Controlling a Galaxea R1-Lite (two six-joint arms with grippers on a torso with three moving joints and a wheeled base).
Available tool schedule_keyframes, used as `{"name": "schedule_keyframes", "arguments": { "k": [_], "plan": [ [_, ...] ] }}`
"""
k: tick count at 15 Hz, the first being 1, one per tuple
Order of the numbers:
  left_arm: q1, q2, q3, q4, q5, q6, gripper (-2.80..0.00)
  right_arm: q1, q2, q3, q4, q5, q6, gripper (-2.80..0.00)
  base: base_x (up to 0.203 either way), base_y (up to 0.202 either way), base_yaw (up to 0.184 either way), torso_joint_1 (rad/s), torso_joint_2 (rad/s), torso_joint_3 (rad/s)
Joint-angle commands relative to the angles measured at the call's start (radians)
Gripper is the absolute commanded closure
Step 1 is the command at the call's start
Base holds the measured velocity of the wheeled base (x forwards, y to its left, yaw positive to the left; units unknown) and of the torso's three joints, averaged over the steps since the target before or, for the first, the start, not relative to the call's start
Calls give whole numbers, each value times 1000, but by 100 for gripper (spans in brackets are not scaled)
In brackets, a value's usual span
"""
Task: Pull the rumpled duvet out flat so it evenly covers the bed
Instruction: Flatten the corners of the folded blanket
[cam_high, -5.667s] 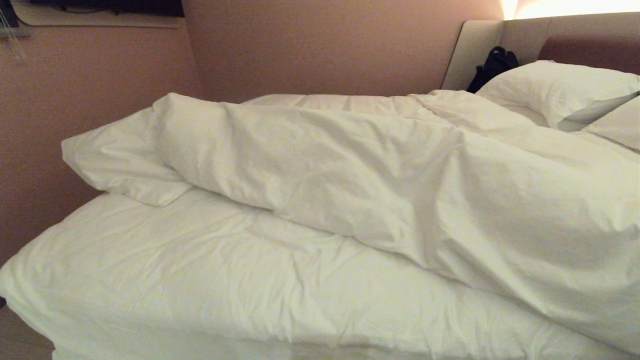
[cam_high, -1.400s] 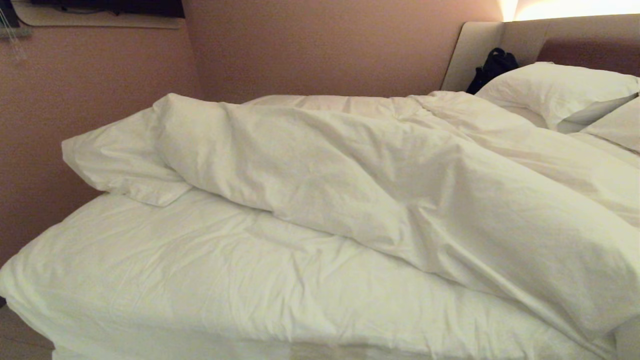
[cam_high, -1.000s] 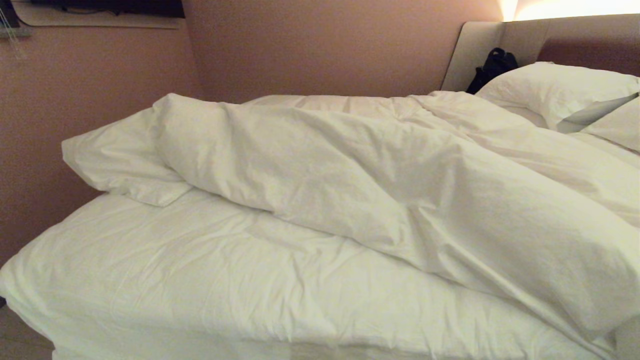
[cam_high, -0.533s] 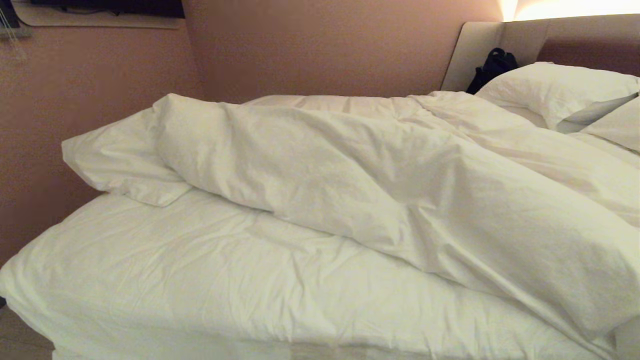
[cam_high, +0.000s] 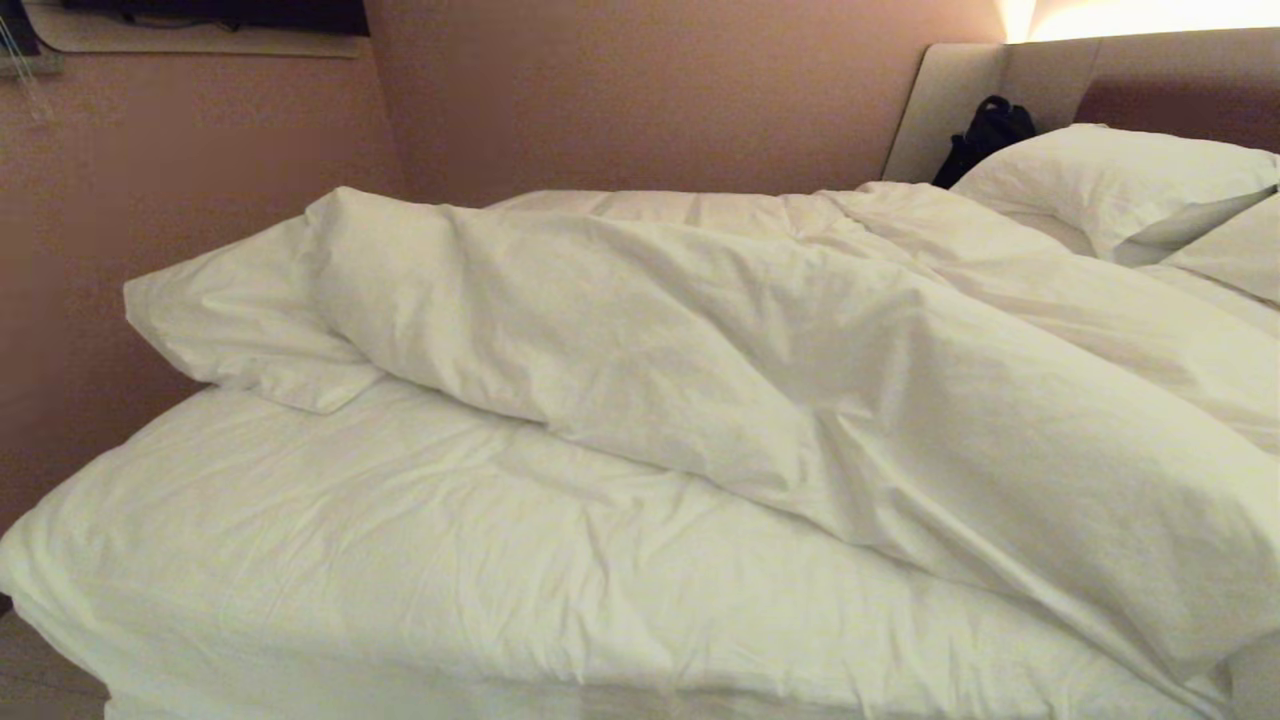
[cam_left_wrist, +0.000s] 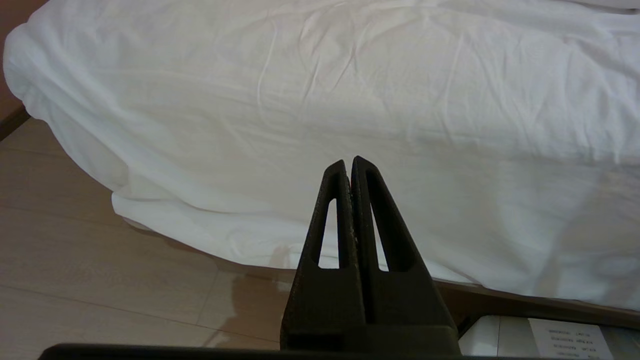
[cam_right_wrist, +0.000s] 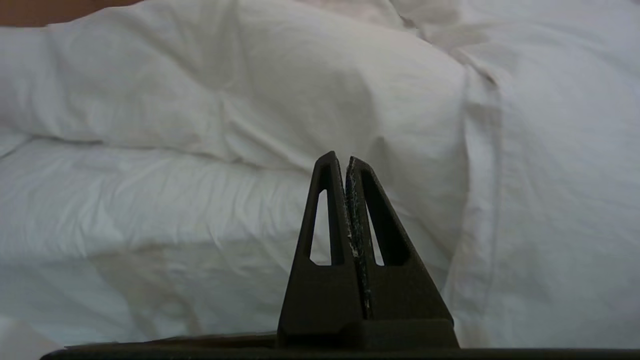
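Note:
The puffy white duvet (cam_high: 760, 370) lies bunched in a long ridge across the bed (cam_high: 400, 560), folded back from the near side so the white sheet below shows. Its lower right part hangs over the bed's near edge, where the right wrist view shows the duvet (cam_right_wrist: 320, 90) close ahead. My right gripper (cam_right_wrist: 340, 159) is shut and empty, hanging in front of the bed's side below that fold. My left gripper (cam_left_wrist: 348, 162) is shut and empty, low beside the bed over the floor. Neither arm shows in the head view.
White pillows (cam_high: 1120, 175) lie at the padded headboard (cam_high: 1100, 70) on the right, with a black bag (cam_high: 985, 130) beside them. A pink wall runs behind the bed. Pale wooden floor (cam_left_wrist: 100, 270) and the bed's brown base (cam_left_wrist: 525, 300) lie under my left gripper.
Since the oldest frame the duvet's right part has come down and spread toward the near edge. Over the last second nothing in the head view has moved.

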Motion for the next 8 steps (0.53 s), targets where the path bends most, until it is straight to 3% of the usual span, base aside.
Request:
{"name": "schedule_keyframes", "arguments": {
  "k": [1,5,8],
  "plan": [
    [0,0,0,0,-1,-1,0,0,-39,40,-80,17,-23,0,0,0,0,0,0,0],
    [0,0,0,1,1,-1,0,0,-39,165,-213,17,-36,0,0,0,0,0,0,0],
    [0,0,0,1,-1,-1,0,0,-39,341,-386,14,-56,0,0,0,0,0,0,0]
  ]
}}
